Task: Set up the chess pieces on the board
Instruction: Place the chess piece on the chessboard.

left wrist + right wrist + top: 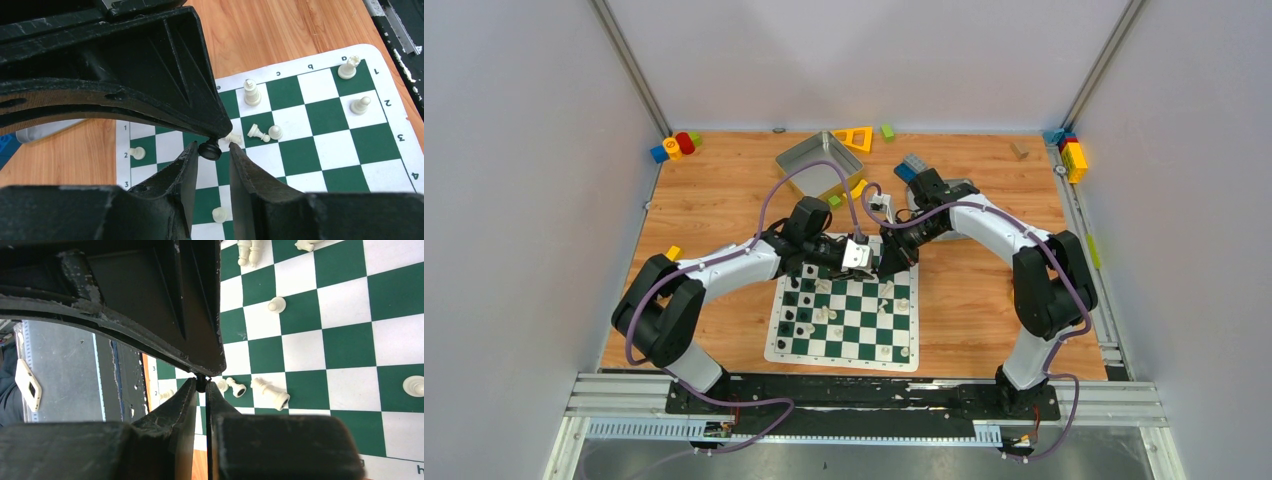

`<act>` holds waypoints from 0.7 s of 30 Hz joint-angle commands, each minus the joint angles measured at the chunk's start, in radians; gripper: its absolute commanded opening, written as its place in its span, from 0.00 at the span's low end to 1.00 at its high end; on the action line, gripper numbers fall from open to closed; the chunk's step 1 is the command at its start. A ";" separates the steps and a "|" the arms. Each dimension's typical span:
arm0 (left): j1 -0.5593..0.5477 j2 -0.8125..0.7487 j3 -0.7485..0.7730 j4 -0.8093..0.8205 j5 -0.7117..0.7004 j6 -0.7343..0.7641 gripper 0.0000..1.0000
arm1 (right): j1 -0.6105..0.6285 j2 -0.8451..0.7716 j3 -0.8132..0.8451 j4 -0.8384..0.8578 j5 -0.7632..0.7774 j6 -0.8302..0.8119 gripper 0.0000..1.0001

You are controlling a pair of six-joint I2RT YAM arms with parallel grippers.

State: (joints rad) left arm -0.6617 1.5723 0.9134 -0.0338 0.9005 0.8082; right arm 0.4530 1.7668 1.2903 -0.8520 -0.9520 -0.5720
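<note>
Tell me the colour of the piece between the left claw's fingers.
Black piece; left wrist view shows it best.

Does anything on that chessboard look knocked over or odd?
Yes: a few toppled white pieces lie on their sides, bunched together on the board, whereas the upright white pieces nearby each stand on a square.

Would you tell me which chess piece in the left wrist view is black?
The black piece between the fingertips of the left gripper; all other pieces there are cream-white.
</note>
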 commanded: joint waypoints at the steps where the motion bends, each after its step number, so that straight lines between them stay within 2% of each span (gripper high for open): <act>1: -0.008 -0.033 0.044 0.003 0.033 -0.009 0.36 | 0.001 0.011 0.036 0.003 -0.037 -0.030 0.00; 7: -0.009 -0.028 0.051 -0.010 0.036 -0.007 0.29 | 0.001 0.014 0.039 0.004 -0.030 -0.029 0.00; 11: -0.010 -0.020 0.061 -0.027 0.041 -0.009 0.20 | 0.000 0.014 0.043 0.004 -0.030 -0.025 0.00; 18: -0.010 -0.017 0.062 -0.062 0.029 -0.002 0.10 | 0.000 0.001 0.047 0.004 -0.019 -0.022 0.00; 21: -0.009 -0.019 0.063 -0.062 0.012 -0.028 0.02 | -0.003 -0.007 0.047 0.004 -0.007 -0.018 0.09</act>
State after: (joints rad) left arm -0.6643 1.5723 0.9424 -0.0742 0.9062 0.8089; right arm 0.4530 1.7683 1.2968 -0.8646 -0.9493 -0.5739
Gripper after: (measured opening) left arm 0.225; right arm 0.105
